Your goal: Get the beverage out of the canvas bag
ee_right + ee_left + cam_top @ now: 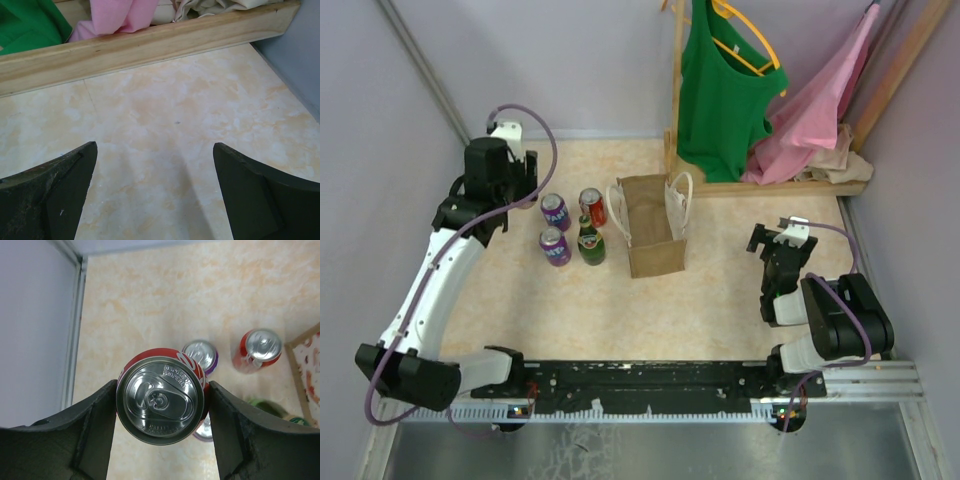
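My left gripper (162, 386) is shut on a red drink can (161, 396), seen from above with its silver top, held above the table left of the other drinks. In the top view the left gripper (520, 188) sits at the far left and the held can is hidden under it. The tan canvas bag (655, 238) with white rope handles stands upright mid-table; its edge shows in the left wrist view (303, 371). My right gripper (772, 240) is open and empty over bare table, right of the bag, and also shows in the right wrist view (154, 146).
Left of the bag stand two purple cans (556, 211) (556, 245), a red can (592, 206) and a green bottle (591, 241). A wooden rack base (790, 187) with green and pink garments runs along the back right. Walls close both sides.
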Robot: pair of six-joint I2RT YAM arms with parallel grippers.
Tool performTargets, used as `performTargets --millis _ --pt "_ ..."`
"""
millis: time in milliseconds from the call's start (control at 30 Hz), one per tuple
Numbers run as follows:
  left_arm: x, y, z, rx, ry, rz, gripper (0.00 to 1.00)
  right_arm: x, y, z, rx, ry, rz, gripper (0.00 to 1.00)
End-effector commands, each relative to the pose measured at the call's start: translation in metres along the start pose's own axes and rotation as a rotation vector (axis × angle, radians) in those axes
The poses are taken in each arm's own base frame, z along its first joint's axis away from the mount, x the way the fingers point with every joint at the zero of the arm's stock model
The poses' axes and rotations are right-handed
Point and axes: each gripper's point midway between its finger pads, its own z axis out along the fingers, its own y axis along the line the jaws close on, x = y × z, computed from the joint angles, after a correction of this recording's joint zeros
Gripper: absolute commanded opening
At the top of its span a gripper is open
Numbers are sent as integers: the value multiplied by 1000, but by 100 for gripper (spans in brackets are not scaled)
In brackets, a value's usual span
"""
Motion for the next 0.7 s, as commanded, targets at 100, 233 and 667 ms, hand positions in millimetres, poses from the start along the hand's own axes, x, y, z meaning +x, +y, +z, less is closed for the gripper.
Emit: performTargets --millis 100,233,667 --pt "34 24 9 -108 -53 -180 0 -20 0 6 10 -65 30 99" --pt "75 23 25 -139 -32 -247 0 -20 0 6 9 -66 29 99" --pt "138 36 69 -245 -33 -351 0 -20 0 6 9 -66 30 99"
